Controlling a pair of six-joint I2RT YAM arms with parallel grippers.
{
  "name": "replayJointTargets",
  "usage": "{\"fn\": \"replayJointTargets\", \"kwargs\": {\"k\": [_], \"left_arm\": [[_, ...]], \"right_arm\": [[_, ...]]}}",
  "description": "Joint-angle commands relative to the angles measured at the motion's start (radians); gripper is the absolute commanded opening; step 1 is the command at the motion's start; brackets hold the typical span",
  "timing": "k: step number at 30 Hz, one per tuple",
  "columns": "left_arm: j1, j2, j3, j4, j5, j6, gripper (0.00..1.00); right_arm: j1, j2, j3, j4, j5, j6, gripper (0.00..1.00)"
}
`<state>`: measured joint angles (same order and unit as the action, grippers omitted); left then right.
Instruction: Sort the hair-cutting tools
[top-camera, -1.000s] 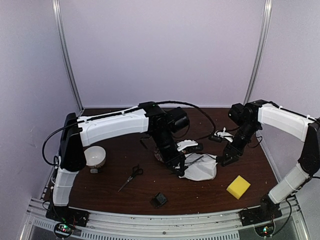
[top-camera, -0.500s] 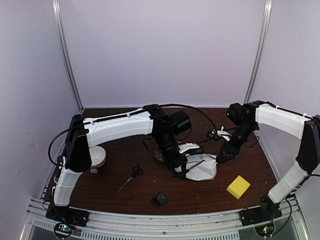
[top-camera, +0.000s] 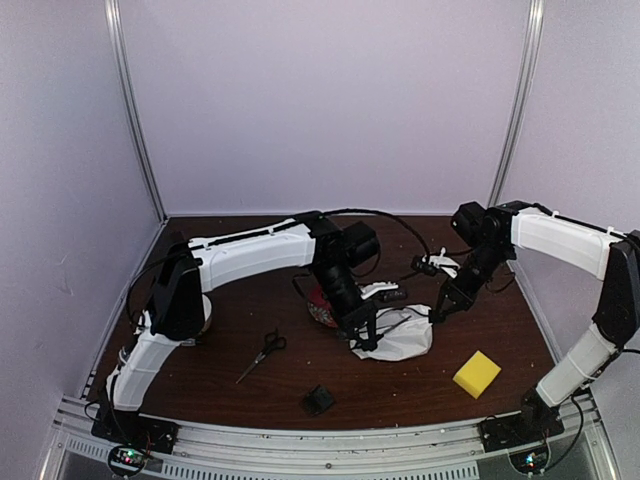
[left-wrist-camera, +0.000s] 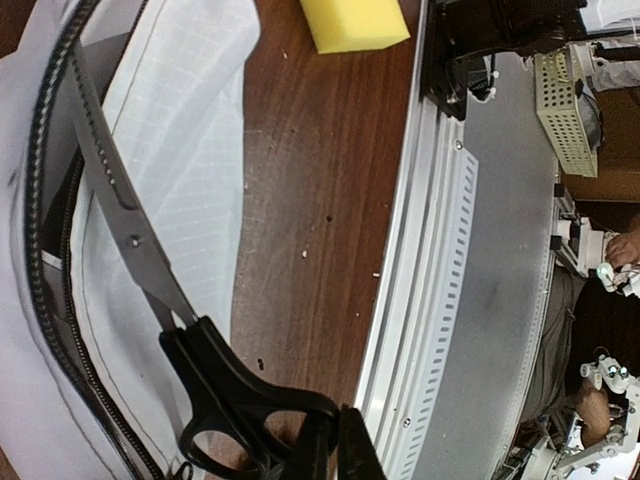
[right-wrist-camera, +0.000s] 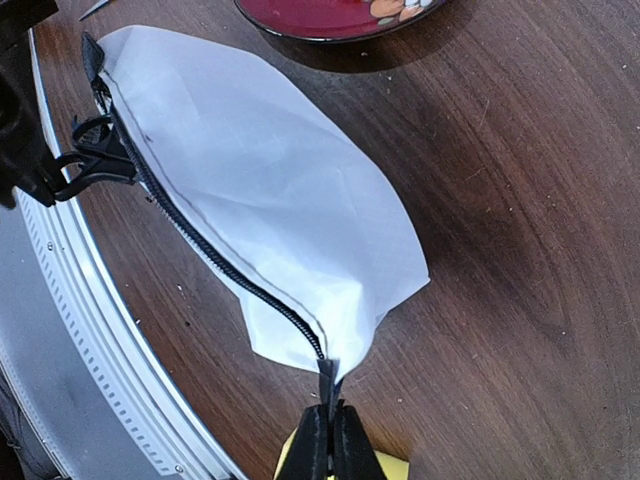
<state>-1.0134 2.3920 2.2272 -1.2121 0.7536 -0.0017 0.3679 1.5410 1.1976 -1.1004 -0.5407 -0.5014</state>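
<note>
My left gripper (top-camera: 368, 338) (left-wrist-camera: 335, 432) is shut on the black handle of one pair of scissors (left-wrist-camera: 235, 395). Its silver blades (left-wrist-camera: 115, 195) point into the unzipped mouth of a white pouch (top-camera: 402, 337) (right-wrist-camera: 255, 185). At the pouch's right end my right gripper (top-camera: 437, 312) (right-wrist-camera: 330, 415) is shut on the zipper's end. A second pair of scissors (top-camera: 262, 353) lies on the table to the left. The small black attachment block (top-camera: 318, 400) sits near the front edge. My left arm's wrist camera shows just behind the pouch.
A red patterned plate (top-camera: 320, 302) (right-wrist-camera: 335, 15) sits under the left forearm. The white bowl (top-camera: 204, 318) is mostly hidden behind the left arm. A yellow sponge (top-camera: 477, 373) (left-wrist-camera: 355, 22) lies at the front right. My right arm's wrist camera and its cable show behind the right gripper.
My right gripper moved down to the pouch's end and shut on it. The left arm shifted the scissors toward the pouch mouth, uncovering the red plate.
</note>
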Motion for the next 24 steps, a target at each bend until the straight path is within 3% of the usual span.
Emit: {"fn": "replayJointTargets", "kwargs": {"k": [1,8,16,22,24], "left_arm": [[-0.007,-0.018,0.005,-0.018,0.05,0.039,0.0],[0.003,0.052,0.109,-0.002,0.062,0.029,0.0],[0.011,0.124,0.218,0.096,-0.016,-0.011,0.0],[0.032,0.063,0.194,0.103,-0.133,-0.022,0.08],[0.036,0.012,0.159,0.122,-0.202,-0.031,0.17]], "right_arm": [[0.015,-0.032,0.015,0.03,0.018,-0.005,0.0],[0.072,-0.054,0.038,-0.049,0.009,-0.1,0.01],[0.086,-0.062,0.046,-0.057,0.017,-0.098,0.02],[0.087,-0.072,0.043,-0.056,0.036,-0.097,0.02],[0.086,-0.075,0.042,-0.051,0.049,-0.093,0.02]]}}
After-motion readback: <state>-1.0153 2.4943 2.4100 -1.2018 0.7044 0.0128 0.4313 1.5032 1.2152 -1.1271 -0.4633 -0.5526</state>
